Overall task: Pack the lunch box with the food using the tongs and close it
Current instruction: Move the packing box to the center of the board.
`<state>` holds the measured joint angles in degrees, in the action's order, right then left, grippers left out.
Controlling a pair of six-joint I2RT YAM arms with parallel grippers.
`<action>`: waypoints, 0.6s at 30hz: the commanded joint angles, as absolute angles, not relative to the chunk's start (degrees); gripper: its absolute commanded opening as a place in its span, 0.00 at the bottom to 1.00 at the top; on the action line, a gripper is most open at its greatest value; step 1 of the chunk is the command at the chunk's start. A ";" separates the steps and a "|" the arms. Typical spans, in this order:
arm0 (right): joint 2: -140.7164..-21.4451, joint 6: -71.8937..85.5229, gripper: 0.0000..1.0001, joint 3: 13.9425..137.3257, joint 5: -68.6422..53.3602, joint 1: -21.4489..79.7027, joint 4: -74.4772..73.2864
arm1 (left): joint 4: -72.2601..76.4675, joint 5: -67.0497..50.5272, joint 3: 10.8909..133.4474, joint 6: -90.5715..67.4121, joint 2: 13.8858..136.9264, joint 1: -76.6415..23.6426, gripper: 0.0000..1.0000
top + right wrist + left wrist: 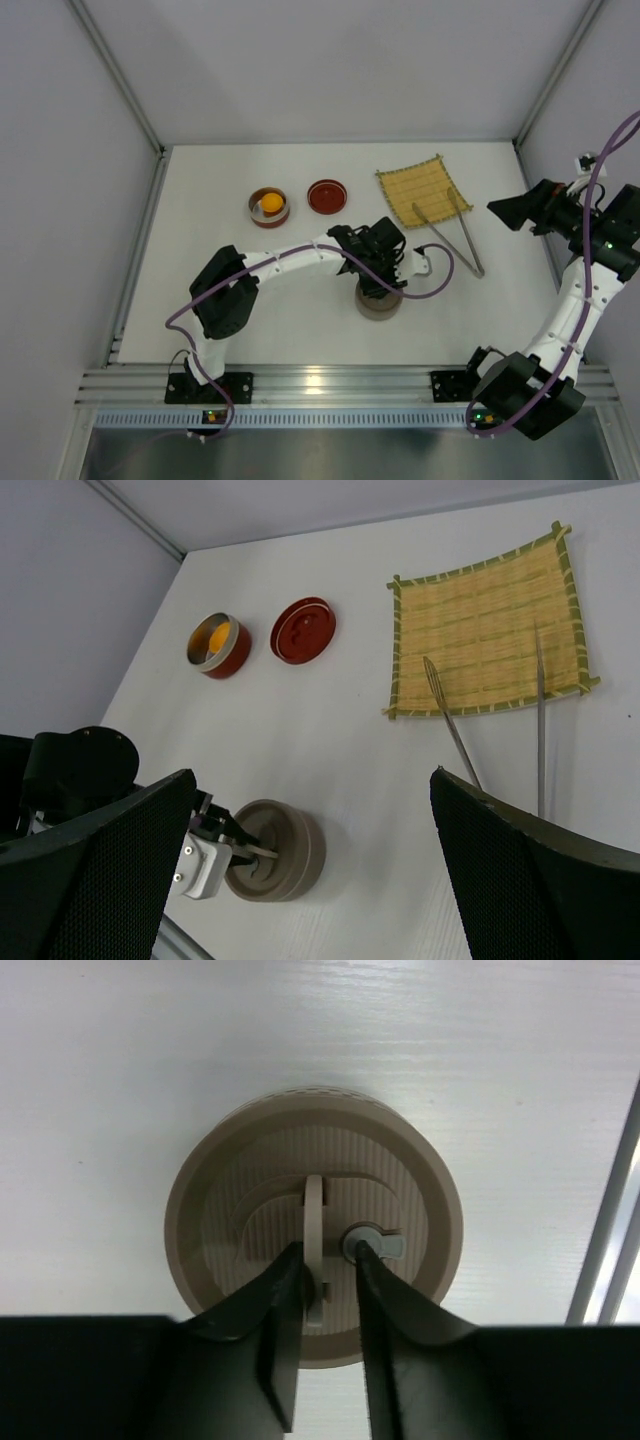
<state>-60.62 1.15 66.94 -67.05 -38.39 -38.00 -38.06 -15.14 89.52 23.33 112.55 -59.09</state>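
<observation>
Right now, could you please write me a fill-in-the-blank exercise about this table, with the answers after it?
1. The ball inside the red tin is ___.
2. The tips of the tongs rest on the yellow ___.
3. The end effector over the beige lid belongs to the ___ arm.
Answers: orange; mat; left.

On my overhead feed I see a white bench [220, 250] boxed in by pale grey walls [330, 70] at 9, 12 and 3 o'clock. Slim metal frame strips [118, 80] run along the wall joins, meeting the bench's far corners at about 11 and 1 o'clock. At 6 o'clock a ribbed aluminium rail [330, 383] edges the bench, with a dull grey metal sheet [330, 452] below it. The light is soft and even, and I catch one bright glint mid-rail.
</observation>
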 commanded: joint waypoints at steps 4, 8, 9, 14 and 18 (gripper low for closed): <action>-60.38 -1.58 0.99 69.17 -71.63 -39.11 -38.41 | -41.14 -17.84 87.45 20.92 113.48 -59.85 0.41; -59.85 -2.28 0.99 69.17 -72.68 -39.11 -39.19 | -39.73 -17.49 87.63 19.69 110.93 -59.06 0.44; -59.59 -2.55 0.99 69.17 -72.77 -39.11 -39.29 | -39.64 -16.79 87.89 19.60 110.40 -58.80 0.44; -59.94 -3.95 0.99 68.91 -73.04 -39.11 -40.25 | -38.59 -17.05 89.38 17.06 107.32 -56.43 0.45; -59.85 -5.10 0.99 68.82 -72.25 -39.11 -40.78 | -37.53 -18.28 89.65 15.03 105.91 -53.71 0.47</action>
